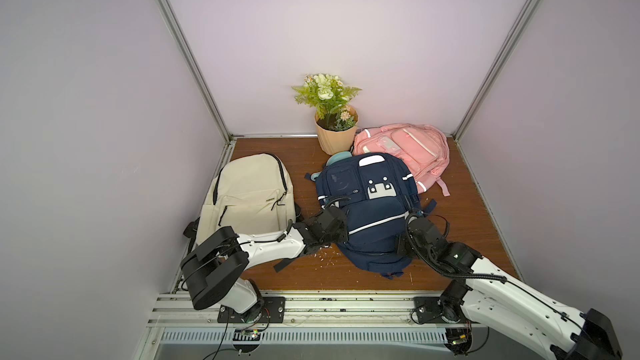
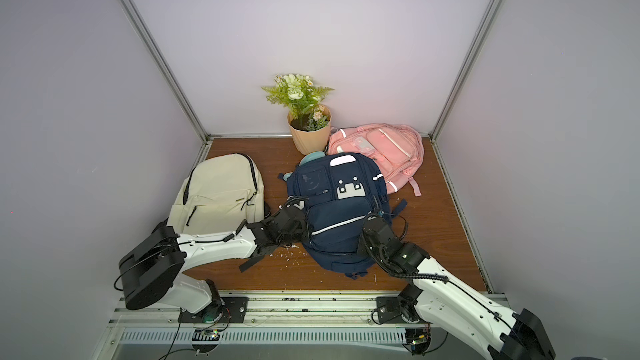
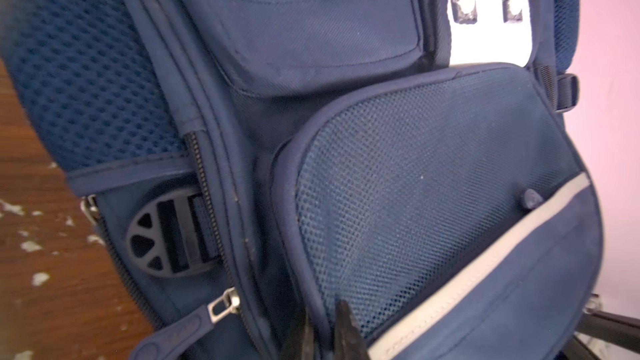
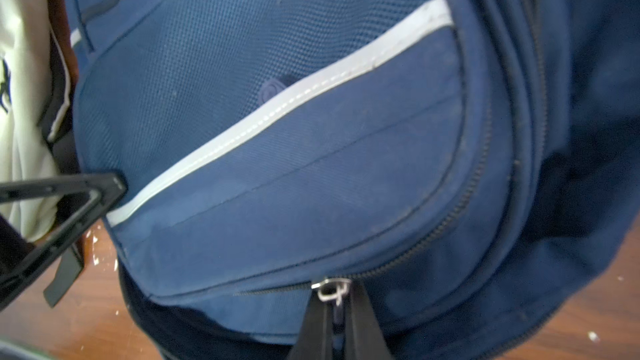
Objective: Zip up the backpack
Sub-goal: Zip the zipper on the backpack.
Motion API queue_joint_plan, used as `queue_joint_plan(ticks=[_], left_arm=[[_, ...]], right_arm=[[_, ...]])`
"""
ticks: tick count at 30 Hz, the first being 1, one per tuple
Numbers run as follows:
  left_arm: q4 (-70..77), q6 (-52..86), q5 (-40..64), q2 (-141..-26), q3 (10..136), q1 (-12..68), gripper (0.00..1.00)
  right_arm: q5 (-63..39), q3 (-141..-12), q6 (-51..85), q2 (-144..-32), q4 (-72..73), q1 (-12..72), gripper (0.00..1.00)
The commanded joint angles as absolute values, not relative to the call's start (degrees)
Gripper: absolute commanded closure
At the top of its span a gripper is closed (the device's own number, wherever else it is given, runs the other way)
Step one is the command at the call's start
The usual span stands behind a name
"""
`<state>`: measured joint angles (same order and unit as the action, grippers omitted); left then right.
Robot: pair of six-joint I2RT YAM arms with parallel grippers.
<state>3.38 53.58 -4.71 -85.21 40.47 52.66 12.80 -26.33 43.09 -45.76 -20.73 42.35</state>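
Right gripper (image 4: 337,330) clamped on zipper pull (image 4: 330,290) at near end of front pocket (image 4: 277,167), ready to drag it along track. Left gripper (image 3: 325,337), jaws nearly together, seems to pinch same pocket's left rim, likely bracing fabric. Navy backpack (image 1: 370,216) lies flat mid-table (image 1: 467,209). Cream backpack (image 1: 249,195) left; pink backpack (image 1: 408,150), flower pot (image 1: 334,136) at far wall, uninvolved.

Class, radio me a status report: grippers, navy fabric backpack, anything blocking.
Right gripper shut on metal zipper pull. Left gripper at front pocket edge of navy fabric backpack, grip unclear. Nothing seen blocking.
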Motion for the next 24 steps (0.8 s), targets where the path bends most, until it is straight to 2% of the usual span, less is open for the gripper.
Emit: queue_joint_plan(ticks=[1, 5, 7, 9, 15, 24], left_arm=[[-9.35, 47.31, -16.55, -83.67, 42.64, 54.41, 0.66], [-9.9, 39.49, -21.86, -79.76, 45.31, 59.25, 0.33], [-6.14, 35.18, -19.99, -77.3, 44.0, 60.12, 0.2], [-1.48, 30.18, -18.0, -75.16, 42.35, 61.78, 0.12], [8.44, 17.18, -14.69, -75.78, 39.31, 67.98, 0.1], [14.67, 10.3, -13.35, -80.19, 37.12, 68.27, 0.13]], right_arm=[[10.27, -28.36, 35.79, -46.35, -20.22, 41.57, 1.0], [5.81, -28.74, 31.73, -46.08, -19.24, 42.17, 1.0], [3.83, -28.65, 30.36, -45.55, -17.86, 43.16, 1.0], [2.13, -28.98, 29.11, -45.33, -16.43, 44.96, 1.0], [3.71, -32.43, 27.54, -47.75, -14.47, 51.88, 1.0], [3.07, -34.14, 26.8, -49.55, -14.06, 53.0, 1.0]])
